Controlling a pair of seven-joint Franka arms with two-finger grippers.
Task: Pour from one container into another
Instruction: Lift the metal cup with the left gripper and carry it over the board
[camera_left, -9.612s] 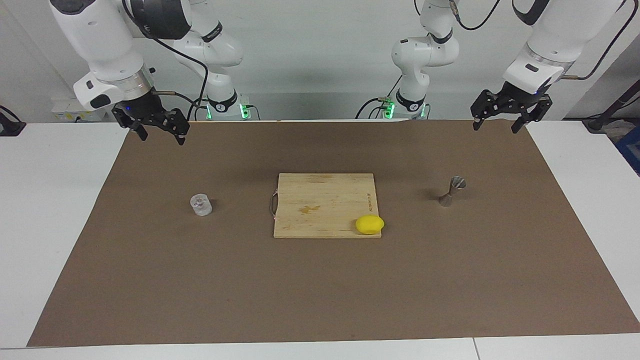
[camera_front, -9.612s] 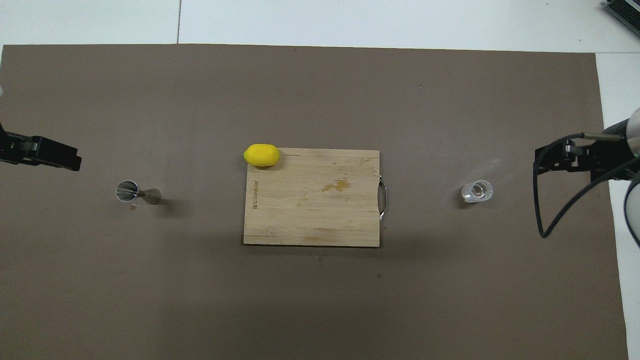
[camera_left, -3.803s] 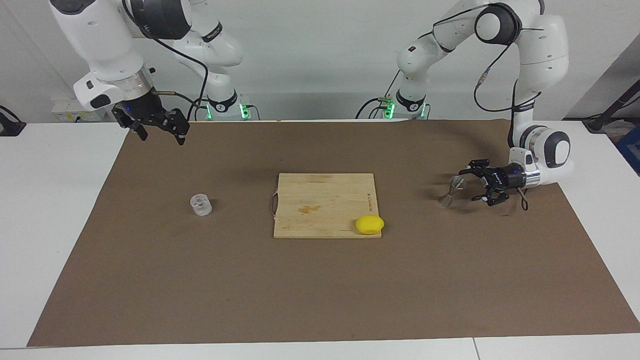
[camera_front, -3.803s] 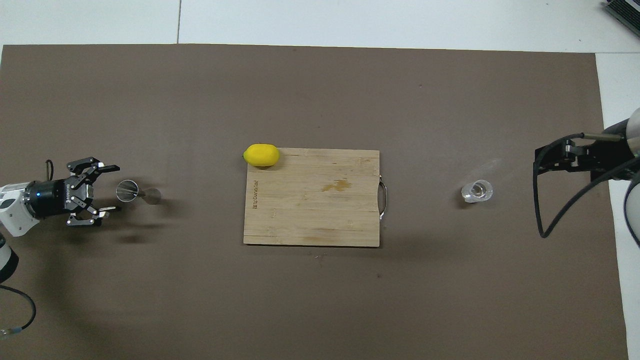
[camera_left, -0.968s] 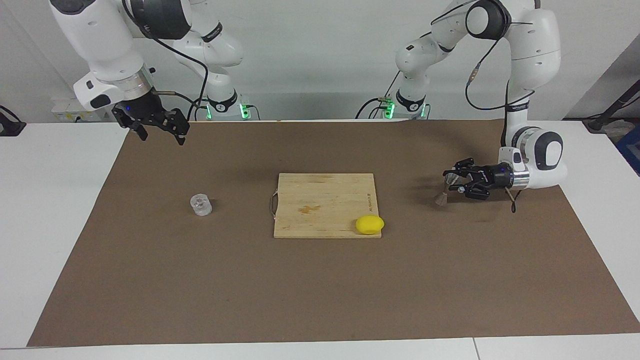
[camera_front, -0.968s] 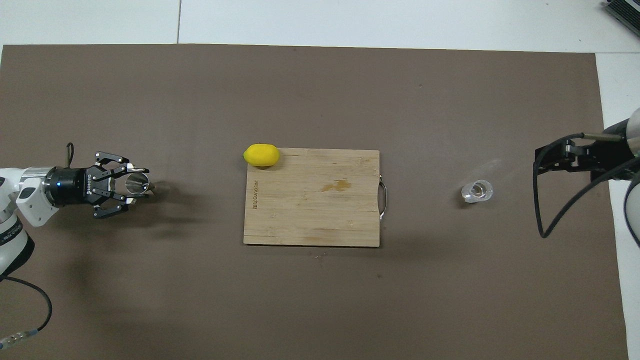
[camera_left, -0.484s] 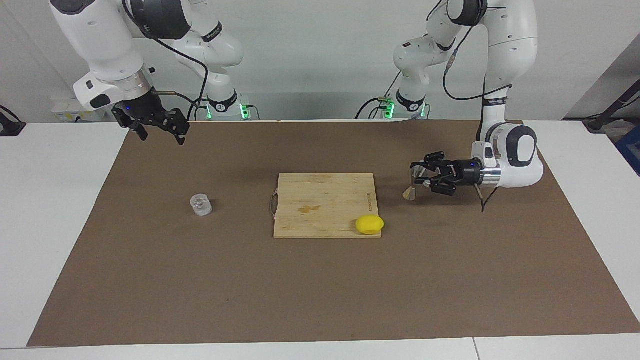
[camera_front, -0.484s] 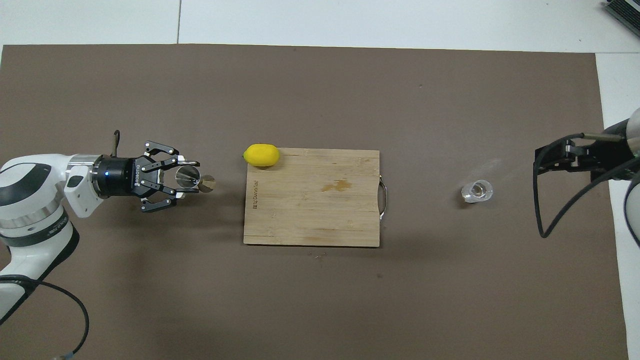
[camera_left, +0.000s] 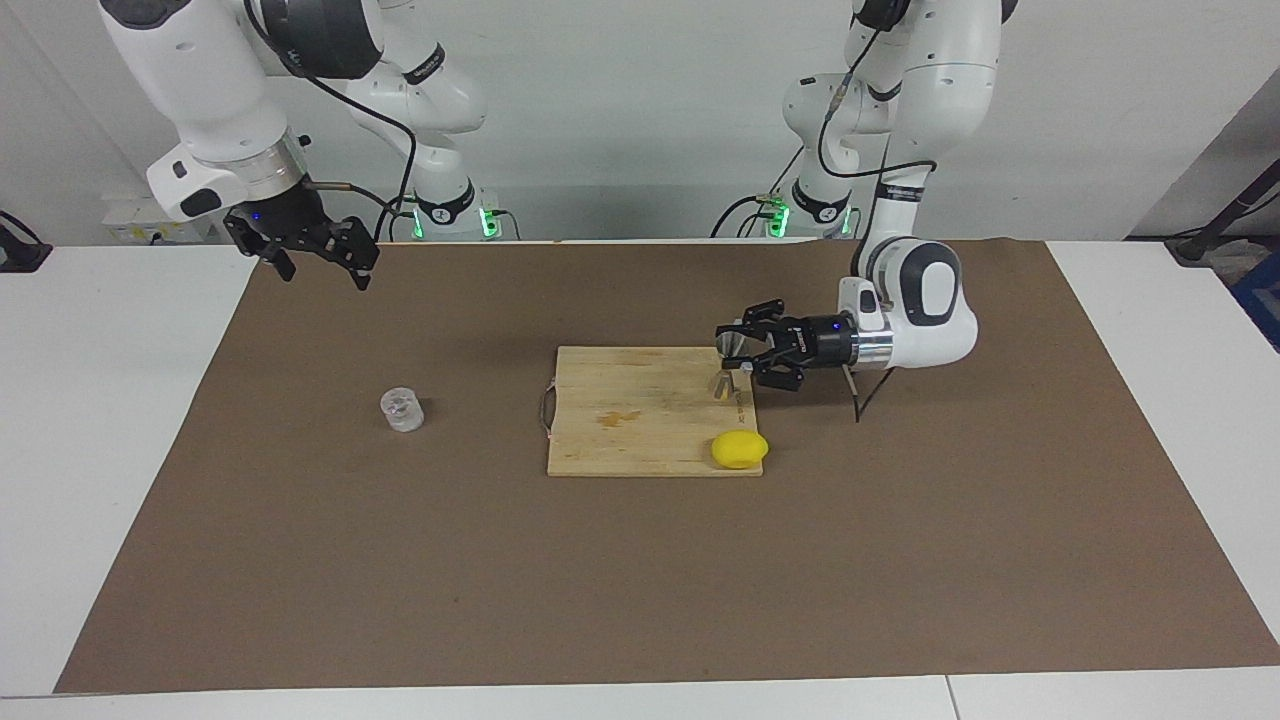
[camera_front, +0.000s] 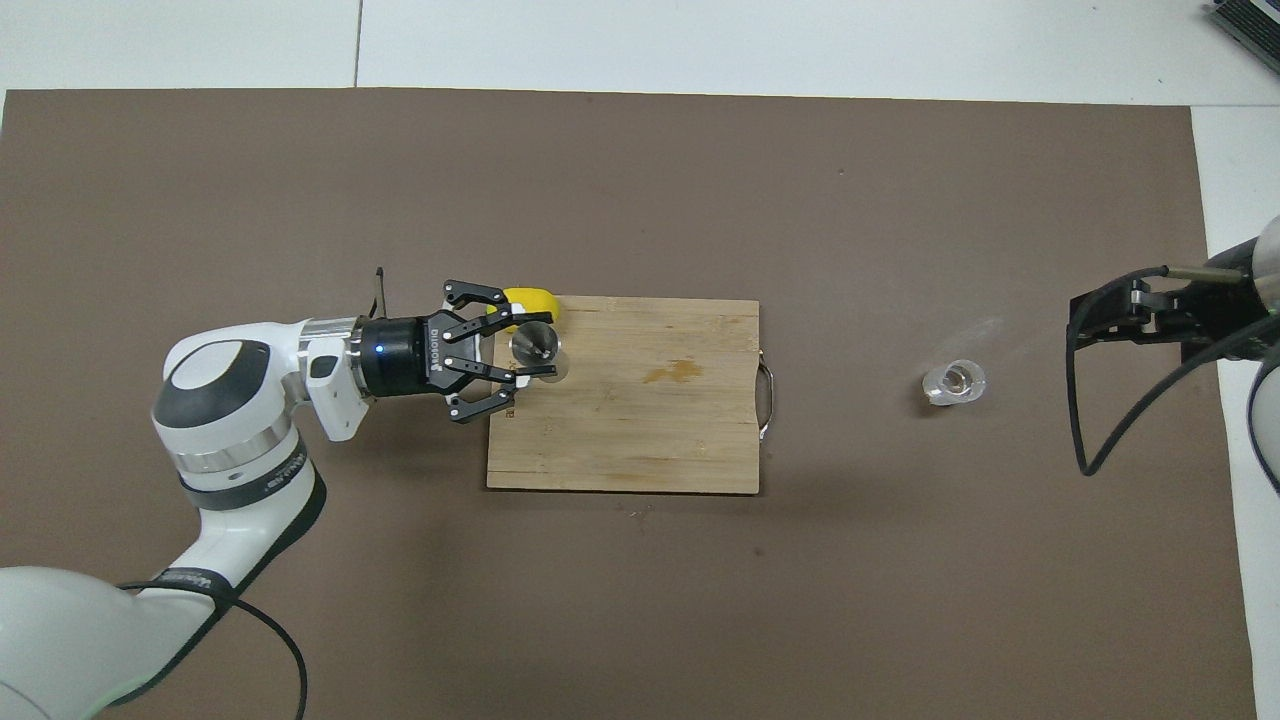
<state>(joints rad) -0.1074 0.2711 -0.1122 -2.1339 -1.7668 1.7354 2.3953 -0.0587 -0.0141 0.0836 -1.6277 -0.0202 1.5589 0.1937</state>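
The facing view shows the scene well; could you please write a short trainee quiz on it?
1. True or false: the left tool holds the jigger.
2. The jigger hangs over which thing?
A. the cup
B. the board
C. the lemon
3. Fill in: the right tool waits, open, at the right arm's end of the table, with nothing in ____.

Key: 1 true. 2 B, over the board's edge toward the left arm's end. 3 it.
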